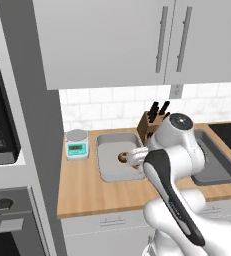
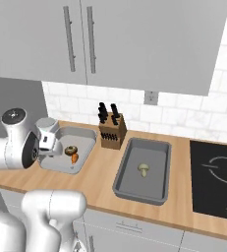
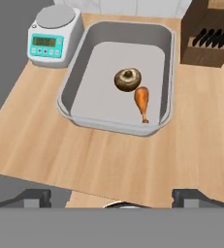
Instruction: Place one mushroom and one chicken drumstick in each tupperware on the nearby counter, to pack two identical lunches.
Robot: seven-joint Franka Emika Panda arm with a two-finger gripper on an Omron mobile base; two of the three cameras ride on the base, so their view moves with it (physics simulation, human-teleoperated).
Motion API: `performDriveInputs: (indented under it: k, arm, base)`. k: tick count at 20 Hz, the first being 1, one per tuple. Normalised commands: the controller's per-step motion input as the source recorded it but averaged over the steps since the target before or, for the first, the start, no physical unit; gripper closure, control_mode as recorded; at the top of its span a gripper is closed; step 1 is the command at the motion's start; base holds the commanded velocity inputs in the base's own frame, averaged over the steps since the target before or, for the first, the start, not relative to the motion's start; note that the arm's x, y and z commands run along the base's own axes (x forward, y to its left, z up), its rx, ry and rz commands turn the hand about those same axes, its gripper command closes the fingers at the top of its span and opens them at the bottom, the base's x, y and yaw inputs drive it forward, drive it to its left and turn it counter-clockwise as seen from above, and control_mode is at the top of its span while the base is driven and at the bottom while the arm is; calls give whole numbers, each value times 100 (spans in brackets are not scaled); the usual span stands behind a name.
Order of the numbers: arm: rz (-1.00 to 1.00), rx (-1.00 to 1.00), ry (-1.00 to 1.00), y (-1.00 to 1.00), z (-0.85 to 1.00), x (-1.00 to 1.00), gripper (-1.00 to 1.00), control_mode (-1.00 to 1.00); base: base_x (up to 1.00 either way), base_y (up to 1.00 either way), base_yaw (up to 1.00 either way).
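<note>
The light grey tupperware holds a brown mushroom and an orange chicken drumstick side by side. In the right base view both lie in that tupperware: the mushroom and the drumstick. The darker tupperware holds one pale mushroom. My gripper hangs open above the counter, just before the light tupperware's near rim, with nothing between its fingers. From the left base view the arm covers part of the light tupperware, and the mushroom peeks out beside the hand.
A small scale with a teal display stands left of the light tupperware. A wooden knife block stands between the two containers at the back. The black stovetop lies at the far right. Wall cabinets hang overhead.
</note>
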Motion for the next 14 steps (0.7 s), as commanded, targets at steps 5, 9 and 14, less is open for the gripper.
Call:
performDriveInputs:
  k: [5,9,14]
  arm:
    - [0,0,-11,-24,35,-72,-100,-100]
    - [0,0,-14,-47,3,-49,-100,-100]
    - [0,1,-8,-38,-3,-37,-100,-100]
  base:
    - [0,0,0]
    - [0,0,0]
    - [0,0,0]
